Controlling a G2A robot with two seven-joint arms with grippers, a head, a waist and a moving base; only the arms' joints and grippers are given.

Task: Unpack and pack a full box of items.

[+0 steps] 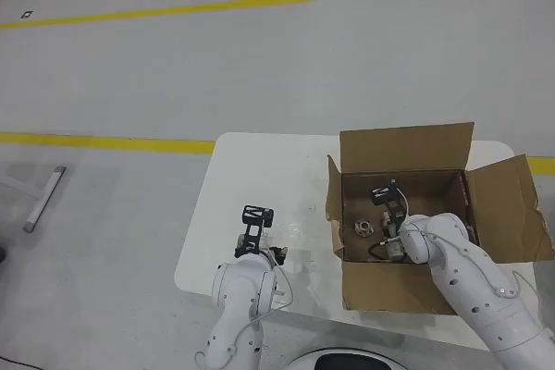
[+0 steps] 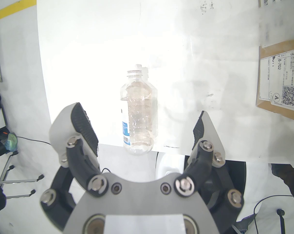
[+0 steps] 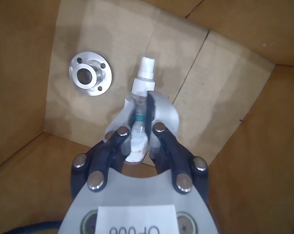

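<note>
The right gripper is clamped on a small white spray bottle inside the open cardboard box, with the nozzle sticking out past its fingertips above the box floor. A silver metal flange sits on that floor near the bottle, not touching it. The left gripper is spread wide over the white tabletop, holding nothing, and a clear plastic bottle rests below it by the tabletop's edge

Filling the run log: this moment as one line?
left gripper open by clear bottle on table | right gripper shut on spray bottle inside box | metal flange on box floor
</note>
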